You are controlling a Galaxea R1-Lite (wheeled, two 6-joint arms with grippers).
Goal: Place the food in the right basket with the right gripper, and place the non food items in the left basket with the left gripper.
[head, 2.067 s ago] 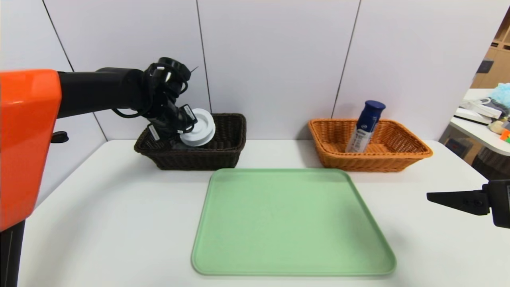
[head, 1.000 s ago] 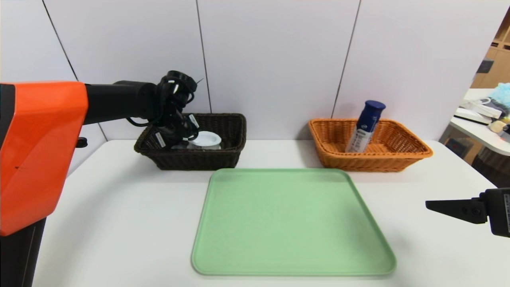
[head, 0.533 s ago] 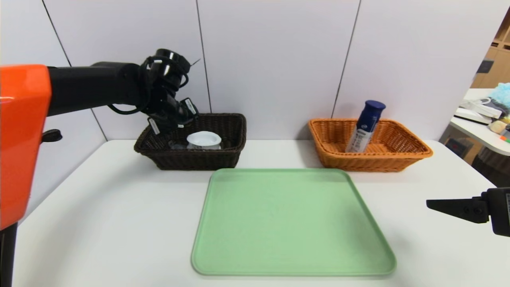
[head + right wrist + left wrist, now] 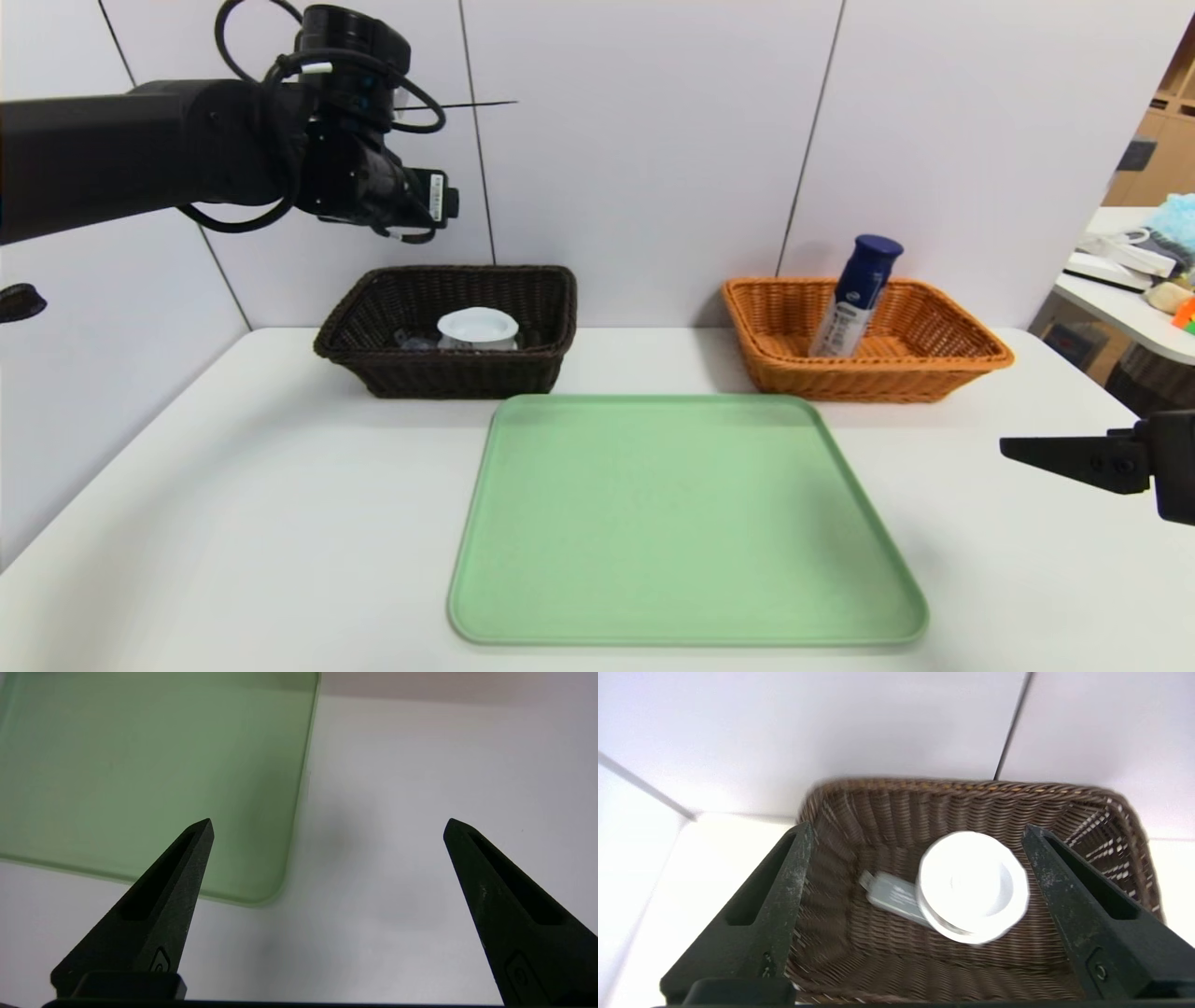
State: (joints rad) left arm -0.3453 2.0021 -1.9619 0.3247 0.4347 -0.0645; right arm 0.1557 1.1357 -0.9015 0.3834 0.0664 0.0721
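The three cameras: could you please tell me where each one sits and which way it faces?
Head: on the robot's head, looking forward and down at the table, tray and both baskets; both arms show.
Left wrist: above the dark basket, looking in at the white container and grey case; open left hand.
Right wrist: over the table by the tray's corner; open right hand.
Shared: head and left wrist both show the dark basket and container.

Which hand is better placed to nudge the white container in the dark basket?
Left: the left hand hangs open above the dark basket, container below it; the right hand sits far off beside the tray.
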